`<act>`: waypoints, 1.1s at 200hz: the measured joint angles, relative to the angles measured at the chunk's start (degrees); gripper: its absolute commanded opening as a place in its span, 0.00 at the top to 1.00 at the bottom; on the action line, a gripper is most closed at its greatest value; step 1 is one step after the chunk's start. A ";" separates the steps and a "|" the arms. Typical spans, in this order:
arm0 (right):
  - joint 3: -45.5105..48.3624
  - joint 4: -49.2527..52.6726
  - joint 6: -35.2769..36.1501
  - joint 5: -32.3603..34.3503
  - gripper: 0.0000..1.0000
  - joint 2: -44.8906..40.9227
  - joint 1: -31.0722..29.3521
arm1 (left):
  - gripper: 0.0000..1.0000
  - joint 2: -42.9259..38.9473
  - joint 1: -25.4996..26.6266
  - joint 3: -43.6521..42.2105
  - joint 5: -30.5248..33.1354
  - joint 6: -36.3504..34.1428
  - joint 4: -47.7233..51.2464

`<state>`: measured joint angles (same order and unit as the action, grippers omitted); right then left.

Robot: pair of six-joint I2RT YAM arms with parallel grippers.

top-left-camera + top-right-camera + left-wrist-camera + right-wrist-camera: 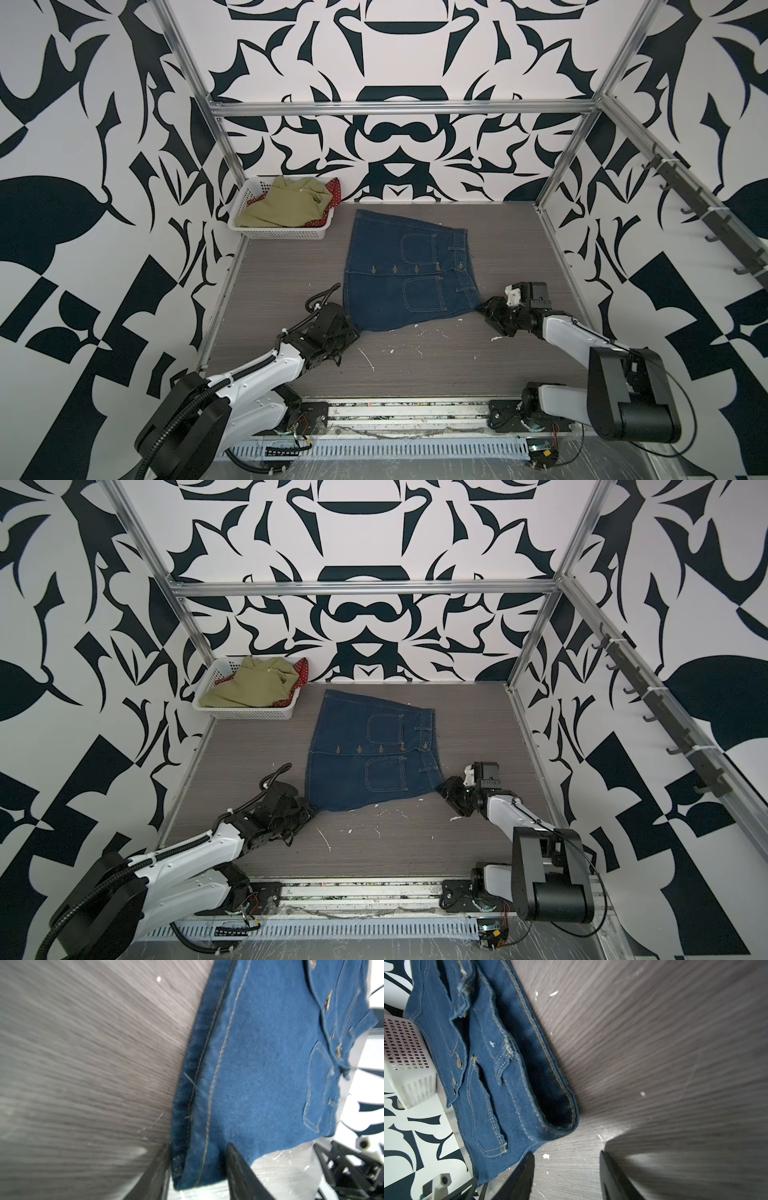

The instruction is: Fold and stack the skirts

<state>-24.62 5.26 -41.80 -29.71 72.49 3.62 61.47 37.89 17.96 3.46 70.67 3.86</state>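
The dark blue denim skirt (pixel 407 270) (pixel 370 750) lies spread flat mid-table, buttons up, waistband to the right. My left gripper (pixel 353 332) (pixel 309 810) is at its near left hem corner. In the left wrist view that corner (pixel 259 1064) fills the gap of the gripper (pixel 198 1147), and both fingers touch cloth. My right gripper (pixel 484 309) (pixel 446 787) rests low at the near waistband corner (pixel 483 1084). It is open (pixel 566 1153) with bare table between its fingers. The olive-green skirt (pixel 286 203) (pixel 253 683) and the red polka-dot skirt (pixel 334 193) (pixel 301 671) lie crumpled in the basket.
The white perforated basket (pixel 274 232) (pixel 249 712) (pixel 409 1053) stands at the table's back left corner. Aluminium posts frame the table, and a rail of dark hooks (pixel 706 216) runs along the right wall. White flecks dot the table (pixel 415 365) near the front.
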 measured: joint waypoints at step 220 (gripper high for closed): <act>2.36 -7.23 -4.44 -2.91 0.54 0.61 -2.64 | 1.00 -1.99 -0.94 0.39 5.03 -4.20 6.95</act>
<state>-22.26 -1.98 -46.24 -32.62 73.10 0.97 59.48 36.95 18.35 8.49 66.48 10.81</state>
